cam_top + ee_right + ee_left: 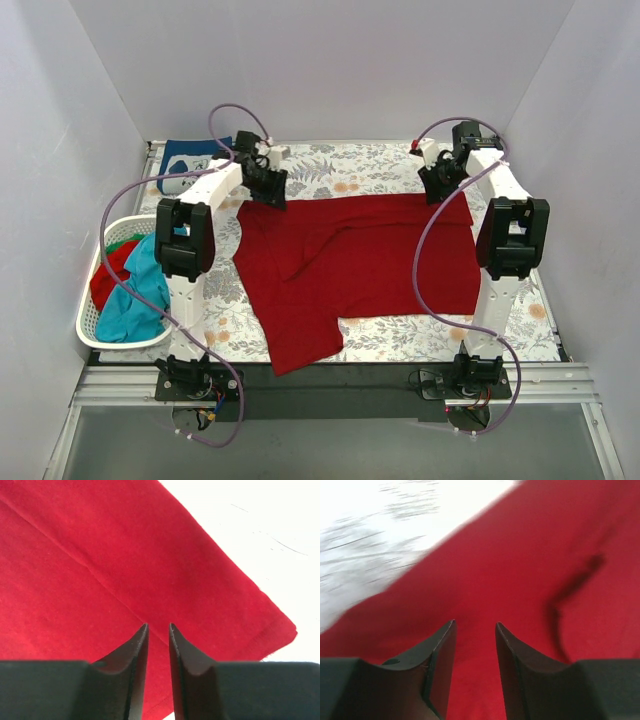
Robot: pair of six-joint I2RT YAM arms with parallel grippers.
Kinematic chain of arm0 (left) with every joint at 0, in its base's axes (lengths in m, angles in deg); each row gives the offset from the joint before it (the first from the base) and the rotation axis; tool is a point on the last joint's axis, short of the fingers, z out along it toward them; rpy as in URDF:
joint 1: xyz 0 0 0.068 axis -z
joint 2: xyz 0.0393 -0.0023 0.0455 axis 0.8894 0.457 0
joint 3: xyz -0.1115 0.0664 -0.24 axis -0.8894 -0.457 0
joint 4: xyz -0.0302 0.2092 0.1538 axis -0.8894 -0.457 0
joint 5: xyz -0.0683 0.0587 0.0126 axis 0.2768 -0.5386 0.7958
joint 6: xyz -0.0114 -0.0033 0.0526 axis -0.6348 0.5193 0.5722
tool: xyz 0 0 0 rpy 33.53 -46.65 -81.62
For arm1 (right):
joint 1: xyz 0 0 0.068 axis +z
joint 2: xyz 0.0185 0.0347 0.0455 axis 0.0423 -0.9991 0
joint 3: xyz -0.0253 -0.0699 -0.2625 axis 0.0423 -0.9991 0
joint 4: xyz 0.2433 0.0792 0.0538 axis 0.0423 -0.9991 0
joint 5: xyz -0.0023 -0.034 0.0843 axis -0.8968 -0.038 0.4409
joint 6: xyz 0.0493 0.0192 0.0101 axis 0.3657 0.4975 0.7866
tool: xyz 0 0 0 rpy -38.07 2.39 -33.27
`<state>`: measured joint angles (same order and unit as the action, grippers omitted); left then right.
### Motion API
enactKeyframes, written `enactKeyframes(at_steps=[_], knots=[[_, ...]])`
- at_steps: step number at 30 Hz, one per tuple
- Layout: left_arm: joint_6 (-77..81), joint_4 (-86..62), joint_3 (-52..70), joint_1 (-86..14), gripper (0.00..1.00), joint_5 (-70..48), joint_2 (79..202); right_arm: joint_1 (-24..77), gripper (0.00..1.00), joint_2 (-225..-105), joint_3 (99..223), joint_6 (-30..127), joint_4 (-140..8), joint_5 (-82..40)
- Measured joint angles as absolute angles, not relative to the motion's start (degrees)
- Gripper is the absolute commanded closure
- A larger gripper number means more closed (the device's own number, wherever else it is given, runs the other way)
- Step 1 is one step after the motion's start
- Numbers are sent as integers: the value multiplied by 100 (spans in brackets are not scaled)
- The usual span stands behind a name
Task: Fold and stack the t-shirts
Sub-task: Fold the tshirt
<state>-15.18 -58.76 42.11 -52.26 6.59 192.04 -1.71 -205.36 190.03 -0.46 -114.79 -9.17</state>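
Note:
A plain dark red t-shirt [370, 260] lies spread on the floral table cloth, with one sleeve reaching toward the near edge. My left gripper [270, 190] is over its far left corner, open, with nothing between the fingers; red cloth [520, 555] fills the view below my left gripper [475, 624]. My right gripper [437, 188] is over the far right corner, its jaws only narrowly apart and empty, above the hemmed corner [100, 555] seen under my right gripper [158, 625]. A folded navy t-shirt with white print [190, 165] lies at the back left.
A white laundry basket [92, 335] stands at the left edge, holding a teal shirt [140, 295], a red shirt [108, 275] and a bit of green. White walls enclose the table on three sides. Floral cloth [400, 335] shows around the shirt.

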Motion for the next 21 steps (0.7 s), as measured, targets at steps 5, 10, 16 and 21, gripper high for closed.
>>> enactKeyframes(at_steps=[5, 10, 16, 21], knots=[[-1321, -5920, 4106, -4367, 66, 475, 19105, -410, 76, -20534, 19022, 105, -11520, -939], [-1190, -6001, 4080, -3809, 68, 40, 19114, -790, 76, -20715, 19129, 254, -11708, -961], [-963, -6036, 4067, -3733, 70, -493, 19160, -943, 76, -20722, 19129, 295, -11857, -957], [-775, -6208, 4052, -3475, 72, -628, 19260, -917, 76, -20722, 19129, 334, -11914, -950]])
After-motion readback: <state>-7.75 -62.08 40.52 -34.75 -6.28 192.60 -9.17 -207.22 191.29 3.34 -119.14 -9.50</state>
